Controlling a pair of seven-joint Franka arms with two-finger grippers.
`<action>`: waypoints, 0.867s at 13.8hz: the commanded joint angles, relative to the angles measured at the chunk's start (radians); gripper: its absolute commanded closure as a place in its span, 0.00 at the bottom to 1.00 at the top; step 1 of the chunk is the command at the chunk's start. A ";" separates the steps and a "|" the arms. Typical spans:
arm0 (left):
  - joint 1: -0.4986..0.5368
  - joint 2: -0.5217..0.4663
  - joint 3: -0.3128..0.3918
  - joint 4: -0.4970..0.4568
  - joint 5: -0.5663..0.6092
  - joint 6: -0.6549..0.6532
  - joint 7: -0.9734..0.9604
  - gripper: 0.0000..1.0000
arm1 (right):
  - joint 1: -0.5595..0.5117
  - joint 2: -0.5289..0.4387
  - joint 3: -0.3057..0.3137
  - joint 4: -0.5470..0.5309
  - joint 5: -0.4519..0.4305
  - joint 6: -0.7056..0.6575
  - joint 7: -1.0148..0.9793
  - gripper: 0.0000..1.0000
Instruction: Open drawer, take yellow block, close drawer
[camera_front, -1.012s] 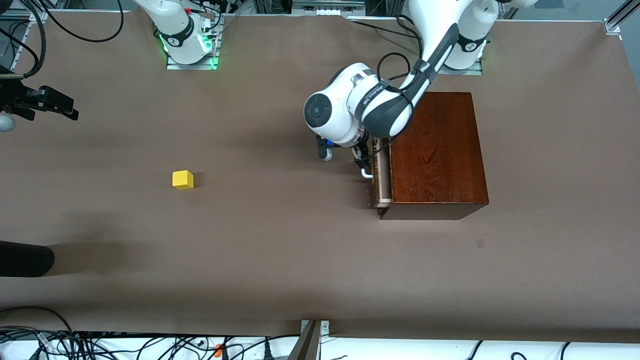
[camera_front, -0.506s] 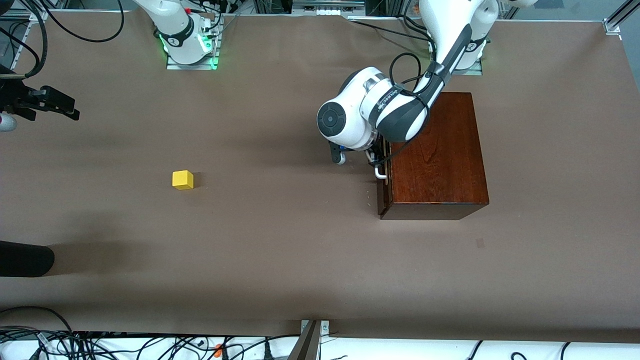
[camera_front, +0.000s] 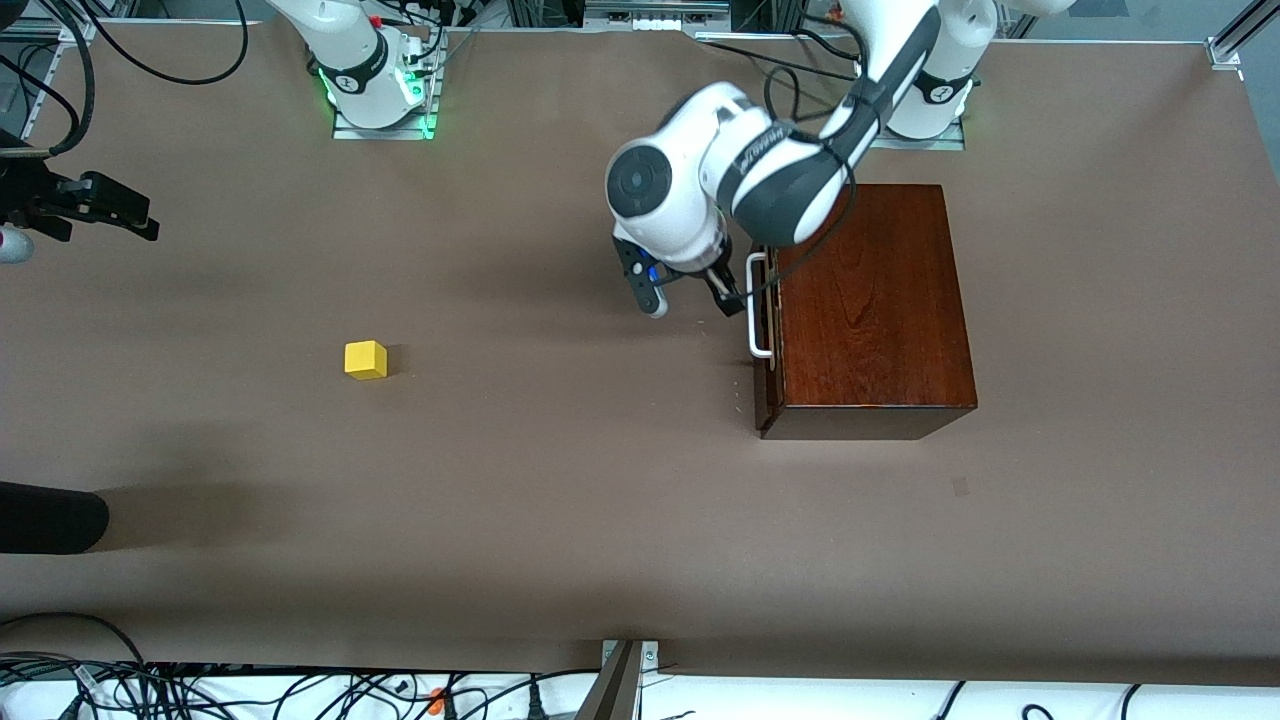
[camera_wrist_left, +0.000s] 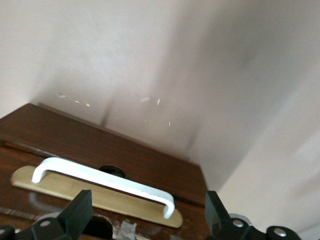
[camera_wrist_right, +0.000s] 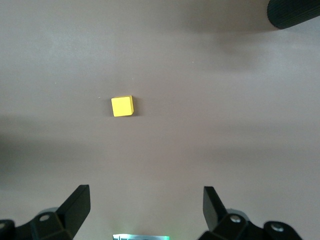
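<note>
Hanging idle at the upper edge-side of the front view, toward the right arm's end of the table (camera_front: 560, 500), the right claw (camera_front: 135, 215) is spread wide and holds nothing; its own wrist view looks down between two well-parted fingertips (camera_wrist_right: 75, 200) onto bare brown surface. Lower in the frame at the same end, a black rounded object (camera_front: 50, 517) pokes in from the edge. Next comes the yellow block (camera_front: 366, 360): a small bright yellow cube with plain faces and crisp edges, sitting flat on the table in the middle band of the frame, alone, touching nothing, and well apart from the wooden box (camera_front: 870, 300). It is outside any container, and it also shows small in the right wrist view, with a thin shadow along one side. Nearer the middle of the frame, the left arm reaches down from its base at the top, and the left claw (camera_front: 688, 300) hangs well above the table just in front of the drawer (camera_front: 765, 370), its black fingers set wide and empty, close to the white bar handle (camera_front: 757, 305) but not closed on it. In the left wrist view the handle lies across a pale backing plate on the dark wood front, with a round dark hole just above it. The drawer is pushed fully in, its front flush with the dark reddish-brown box, so its inside cannot be seen. The box top is polished, with visible grain, and bare.
</note>
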 joint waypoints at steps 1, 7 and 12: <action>0.005 -0.048 0.009 0.088 -0.045 -0.073 -0.150 0.00 | -0.019 -0.014 0.019 -0.004 -0.003 -0.008 0.006 0.00; 0.132 -0.190 0.040 0.164 -0.042 -0.220 -0.399 0.00 | -0.019 -0.014 0.019 -0.004 -0.003 -0.009 0.006 0.00; 0.377 -0.315 0.046 0.122 -0.051 -0.291 -0.418 0.00 | -0.019 -0.016 0.020 -0.004 -0.003 -0.008 0.006 0.00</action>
